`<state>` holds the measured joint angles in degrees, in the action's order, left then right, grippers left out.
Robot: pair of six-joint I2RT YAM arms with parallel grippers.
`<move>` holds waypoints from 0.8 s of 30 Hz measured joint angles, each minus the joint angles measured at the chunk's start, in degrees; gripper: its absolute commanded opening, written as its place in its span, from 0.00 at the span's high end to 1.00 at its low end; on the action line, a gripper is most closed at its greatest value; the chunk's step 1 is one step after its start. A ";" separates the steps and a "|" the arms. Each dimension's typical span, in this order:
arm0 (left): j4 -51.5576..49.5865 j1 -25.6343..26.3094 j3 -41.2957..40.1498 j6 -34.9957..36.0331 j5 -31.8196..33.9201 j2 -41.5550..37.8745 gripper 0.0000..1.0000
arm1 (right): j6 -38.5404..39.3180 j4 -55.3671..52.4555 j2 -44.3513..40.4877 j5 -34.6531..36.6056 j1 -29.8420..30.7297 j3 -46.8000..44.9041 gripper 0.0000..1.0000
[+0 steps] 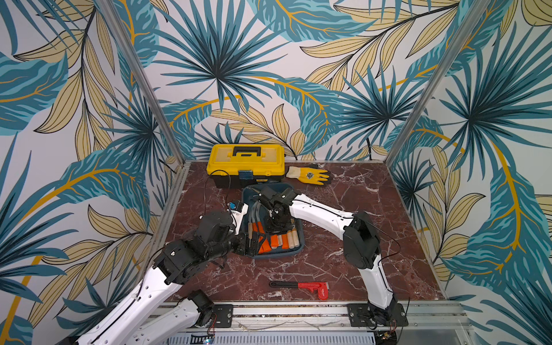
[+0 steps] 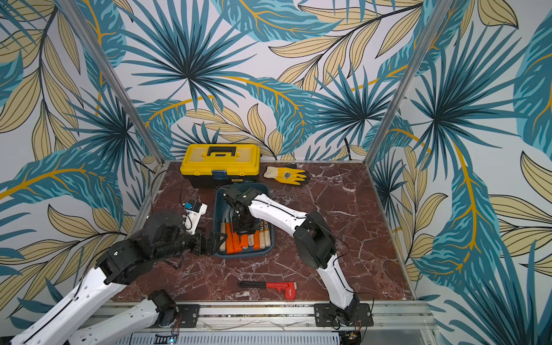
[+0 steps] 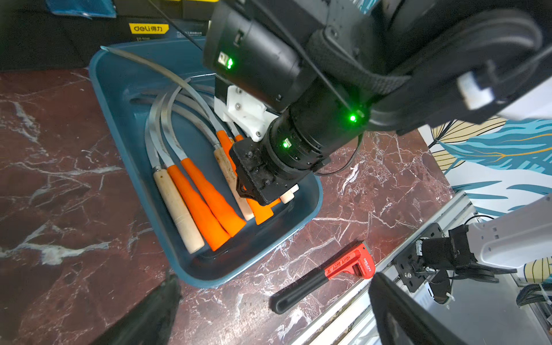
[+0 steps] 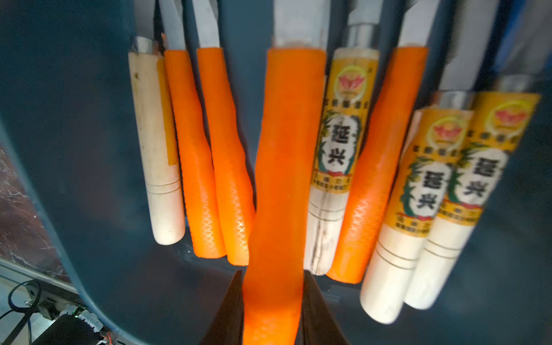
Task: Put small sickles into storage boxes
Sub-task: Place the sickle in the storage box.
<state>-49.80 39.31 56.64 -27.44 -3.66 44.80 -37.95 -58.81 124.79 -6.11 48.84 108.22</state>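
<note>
A dark teal storage box (image 1: 280, 254) (image 2: 248, 255) (image 3: 131, 140) lies mid-table, a shallow tray. Several small sickles (image 1: 277, 242) (image 2: 248, 239) (image 3: 206, 209) lie in it, grey blades toward the far end, with orange and pale wooden handles side by side. My right gripper (image 4: 273, 277) (image 3: 254, 185) hangs over the tray's near half, shut on the orange handle of one sickle (image 4: 283, 179), which sits just above the others. My left gripper (image 1: 250, 243) (image 2: 216, 240) (image 3: 274, 322) is open at the tray's near-left corner, nothing between its fingers.
A yellow toolbox (image 1: 246, 162) (image 2: 221, 161) stands behind the tray, with a yellow glove (image 1: 309, 175) (image 2: 286, 174) to its right. A red pipe wrench (image 1: 304, 288) (image 2: 274, 287) (image 3: 328, 271) lies near the table's front edge. Patterned walls close in three sides.
</note>
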 measured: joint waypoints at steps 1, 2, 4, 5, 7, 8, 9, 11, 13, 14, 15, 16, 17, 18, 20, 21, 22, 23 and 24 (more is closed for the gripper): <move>-0.46 0.00 -0.09 -0.15 0.07 -0.39 0.00 | -0.04 0.44 0.66 -0.46 0.04 0.00 1.00; -0.79 0.00 -0.13 -0.31 0.09 -0.70 0.01 | -0.17 0.76 1.25 -0.79 0.02 0.02 1.00; -1.38 0.00 -0.13 -0.48 0.17 -0.94 0.01 | -0.35 1.53 2.34 -1.33 -0.04 0.07 1.00; -1.64 0.00 -0.13 -0.50 0.24 -0.94 0.01 | -0.42 1.88 2.99 -1.57 -0.09 0.17 1.00; -2.08 0.00 -0.13 -0.50 0.24 -0.92 0.01 | -0.42 2.16 4.20 -2.10 -0.09 0.57 0.96; -2.25 0.00 -0.13 -0.50 0.26 -0.92 0.01 | -0.46 1.88 4.57 -2.10 -0.11 0.98 0.92; -2.32 0.00 -0.13 -0.52 0.24 -0.92 0.00 | -0.44 1.88 4.57 -2.34 -0.15 1.16 0.90; -2.36 0.00 -0.13 -0.50 0.24 -0.81 0.01 | -0.44 1.97 4.57 -2.51 -0.15 1.53 0.81; -2.36 0.00 -0.13 -0.50 0.24 -0.48 0.00 | -0.42 1.95 4.57 -2.54 -0.15 1.55 0.71; -2.36 0.00 -0.13 -0.48 0.24 -0.22 0.01 | -0.42 1.95 4.57 -2.54 -0.15 1.55 0.67; -2.36 0.00 -0.13 -0.46 0.26 0.11 0.01 | -0.37 1.92 4.55 -2.51 -0.15 1.55 0.63; -2.36 0.00 -0.13 -0.42 0.26 0.50 0.00 | -0.17 1.97 4.52 -2.51 -0.15 1.55 0.59; -2.36 0.00 -0.11 -0.31 0.24 0.92 0.01 | 0.04 1.97 4.44 -2.45 -0.15 1.57 0.56; -2.38 0.00 -0.04 -0.13 0.26 1.40 0.01 | 0.15 1.99 4.31 -2.25 -0.20 1.55 0.52; -2.75 0.00 0.76 0.15 0.28 2.75 0.01 | 0.61 1.88 3.78 -1.86 -0.33 1.55 0.44; -2.75 0.00 1.31 0.28 0.35 3.43 0.01 | 0.57 1.81 3.15 -1.64 -0.48 1.51 0.38; -2.73 0.00 2.12 0.50 0.52 4.20 0.01 | 0.68 1.77 2.29 -1.44 -0.70 1.40 0.31; -2.75 -0.02 2.84 0.74 0.74 4.85 0.01 | 0.94 1.75 1.27 -1.22 -0.94 1.18 0.23; -2.75 -0.04 3.78 1.07 1.05 5.60 0.01 | 0.85 1.70 -0.24 -1.01 -1.29 0.81 0.12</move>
<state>-52.56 39.27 60.42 -26.37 -2.61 50.39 -37.10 -57.10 124.55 -7.11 47.55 109.03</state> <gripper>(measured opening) 0.995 0.722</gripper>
